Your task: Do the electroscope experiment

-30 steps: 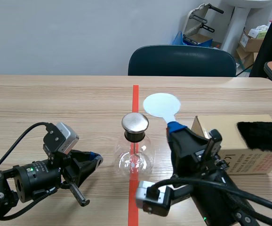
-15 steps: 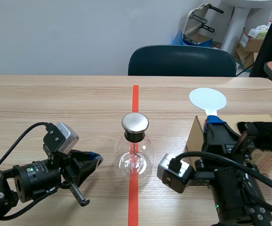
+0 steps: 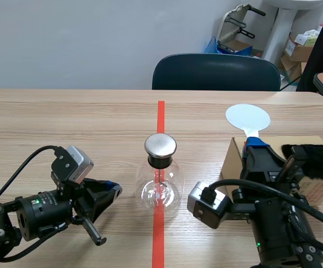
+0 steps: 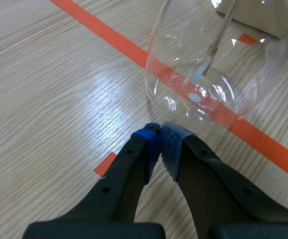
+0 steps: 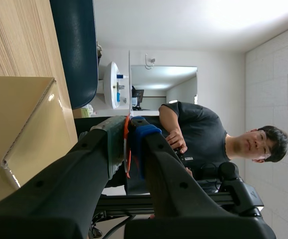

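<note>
Pinching the stem of a thin white round disc paddle between its pads, the right gripper stands by the brown cardboard box, near the black furry pad on top. Rubbing probably comes next: the disc's flat face should sweep squarely across the fur, with a firm grip, before approaching the round metal cap of the clear glass flask electroscope. The left gripper, closed on nothing, rests just short of the flask.

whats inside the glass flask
A thin rod hangs inside the flask, ending in a small pale foil leaf. Its top is hidden by the black collar under the metal cap.
</note>
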